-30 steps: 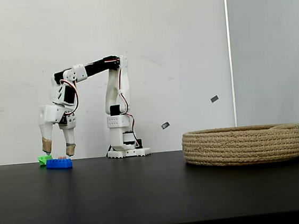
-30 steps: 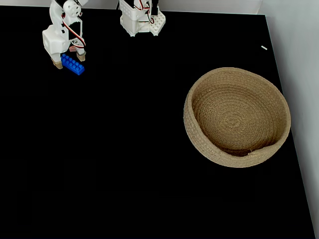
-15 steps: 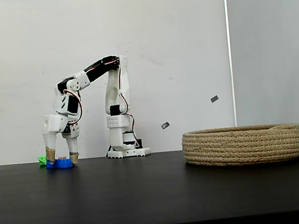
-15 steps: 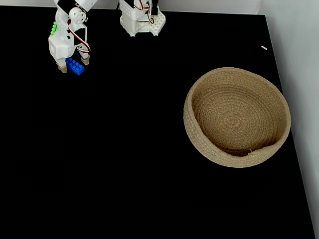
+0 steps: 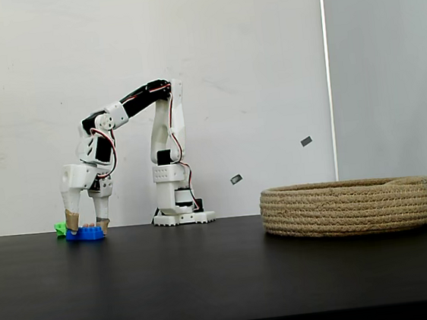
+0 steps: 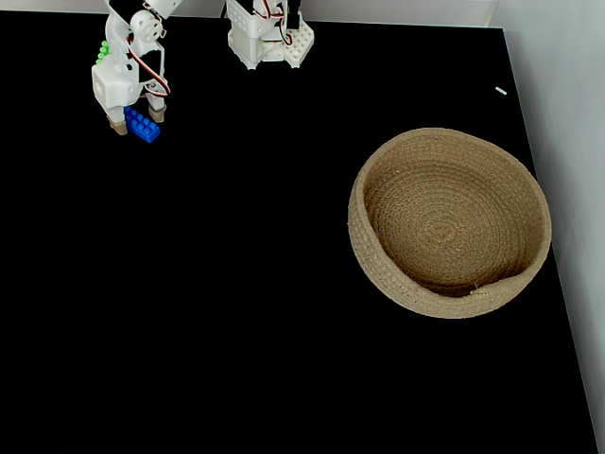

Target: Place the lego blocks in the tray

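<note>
First brick not yet lifted, tray bare.

Far over at the left of the counter the gripper is down over the blue brick, its two tan-tipped fingers set part-open on either side; whether they have pinched it yet I cannot tell, and the brick looks to be sitting on the counter. The green brick lies just behind it. The rope tray sits well apart at the right with nothing in it, so the job looks barely begun.
</note>
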Controlling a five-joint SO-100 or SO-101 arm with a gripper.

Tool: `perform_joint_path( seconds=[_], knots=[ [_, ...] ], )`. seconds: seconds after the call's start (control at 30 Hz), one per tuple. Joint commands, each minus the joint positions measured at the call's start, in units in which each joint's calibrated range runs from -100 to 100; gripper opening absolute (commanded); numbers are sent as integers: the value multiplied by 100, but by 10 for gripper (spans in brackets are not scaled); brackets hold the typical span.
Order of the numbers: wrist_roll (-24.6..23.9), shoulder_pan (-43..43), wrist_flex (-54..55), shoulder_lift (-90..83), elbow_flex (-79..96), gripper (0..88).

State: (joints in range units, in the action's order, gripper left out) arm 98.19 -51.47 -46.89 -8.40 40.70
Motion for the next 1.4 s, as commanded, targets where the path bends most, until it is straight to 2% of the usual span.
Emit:
perform_joint_path(
  seconds=[0.0, 0.8, 0.97, 1.03, 1.27, 1.37],
  knots=[
    [34, -72, 62, -20, 48, 205],
    [-20, -39, 520, 453, 176, 187],
    [-132, 11, 604, 461, 331, 91],
    [-220, 52, 679, 461, 440, 2],
    [-366, 101, 829, 444, 577, 0],
    [-596, 233, 804, 212, 467, 0]
  ],
)
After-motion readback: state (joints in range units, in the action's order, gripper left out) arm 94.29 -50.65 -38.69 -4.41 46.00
